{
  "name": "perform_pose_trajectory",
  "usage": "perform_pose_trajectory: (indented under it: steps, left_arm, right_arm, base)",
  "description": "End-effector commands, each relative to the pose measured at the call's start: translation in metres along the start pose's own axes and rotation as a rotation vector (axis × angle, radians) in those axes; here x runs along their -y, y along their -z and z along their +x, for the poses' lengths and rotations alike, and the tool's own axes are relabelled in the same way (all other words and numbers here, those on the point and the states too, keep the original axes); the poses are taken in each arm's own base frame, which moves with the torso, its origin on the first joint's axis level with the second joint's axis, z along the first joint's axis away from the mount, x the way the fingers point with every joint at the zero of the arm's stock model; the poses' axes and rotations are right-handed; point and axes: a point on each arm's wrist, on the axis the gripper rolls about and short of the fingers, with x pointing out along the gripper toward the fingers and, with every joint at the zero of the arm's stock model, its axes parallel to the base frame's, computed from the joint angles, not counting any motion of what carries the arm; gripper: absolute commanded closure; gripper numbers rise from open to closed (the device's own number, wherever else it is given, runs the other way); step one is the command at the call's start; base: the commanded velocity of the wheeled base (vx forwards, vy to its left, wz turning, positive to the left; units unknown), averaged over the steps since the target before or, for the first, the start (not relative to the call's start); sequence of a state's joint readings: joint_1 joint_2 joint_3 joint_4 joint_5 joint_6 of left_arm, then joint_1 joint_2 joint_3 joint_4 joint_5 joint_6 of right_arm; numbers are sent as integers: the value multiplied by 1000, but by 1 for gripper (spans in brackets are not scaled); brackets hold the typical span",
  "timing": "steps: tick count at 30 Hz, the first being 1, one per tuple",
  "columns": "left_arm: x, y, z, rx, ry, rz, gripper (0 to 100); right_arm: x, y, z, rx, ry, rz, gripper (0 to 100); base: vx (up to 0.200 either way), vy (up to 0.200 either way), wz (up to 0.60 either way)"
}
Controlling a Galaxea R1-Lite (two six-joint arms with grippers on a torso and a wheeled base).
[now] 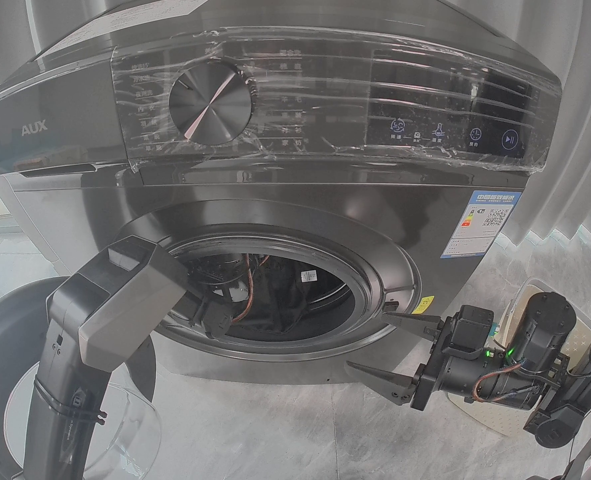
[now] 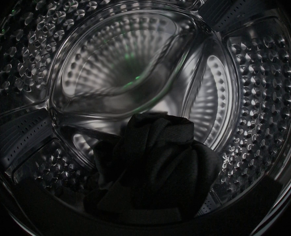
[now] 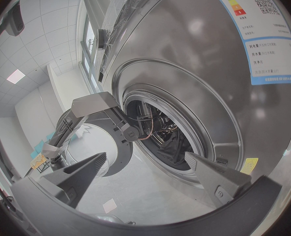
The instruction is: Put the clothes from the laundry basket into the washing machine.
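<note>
Right hand (image 1: 382, 348) first: wide open, holding nothing, hanging just outside the grey front-loading washing machine (image 1: 295, 188), low and to the right of its round door opening. The left arm (image 1: 122, 295) goes straight through that opening, and the left hand (image 1: 282, 298) is inside the machine's drum. Open or closed? Nearly closed, on cloth.

Inside the perforated steel drum (image 2: 260, 82), a crumpled dark cloth garment (image 2: 152, 167) hangs from the left hand's fingers. The right wrist view catches it too, just inside the opening. The machine's round glass door (image 1: 2, 355) is swung fully open on the machine's left. The cream perforated plastic laundry basket (image 1: 585, 338) stands on the floor at the machine's right, behind the right arm; what it holds is hidden.

This looks like the drop-off step, with one garment still held inside the drum. Next call, as I read it: the left hand lets go, then the arm backs straight out through the opening, clear of the cloth so nothing drags out with it. Then a hand goes to the basket for whatever remains, and the open right hand is nearest.
</note>
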State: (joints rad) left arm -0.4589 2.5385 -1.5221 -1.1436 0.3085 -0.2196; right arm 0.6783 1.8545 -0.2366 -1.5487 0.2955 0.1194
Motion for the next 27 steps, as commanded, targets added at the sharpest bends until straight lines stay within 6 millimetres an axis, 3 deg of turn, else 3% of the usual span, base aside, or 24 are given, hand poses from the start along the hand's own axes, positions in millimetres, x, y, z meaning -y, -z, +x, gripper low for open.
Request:
perform_pose_trajectory:
  steps: [1, 8, 9, 15, 21, 27]
  left_arm:
    - [4, 5, -1, -9, 6, 1, 100]
    - [5, 6, -3, -14, 8, 2, 100]
    - [4, 7, -3, -17, 6, 4, 0]
    - [4, 9, -7, -34, 5, 9, 0]
    - [7, 19, -36, -148, 15, 49, 0]
    - [9, 17, -51, -179, 22, 58, 0]
  right_arm:
    - [0, 1, 0, -3, -1, 1, 0]
    - [0, 0, 0, 0, 0, 0, 0]
    - [0, 0, 0, 0, -2, 0, 0]
    - [0, 1, 1, -4, -1, 2, 0]
    - [0, 1, 1, -5, -3, 1, 0]
    - [0, 1, 1, -5, -3, 1, 0]
  base:
    - [0, 0, 0]
    - [0, 0, 0]
    - [0, 0, 0]
    - [0, 0, 0]
    - [0, 0, 0]
    - [0, 0, 0]
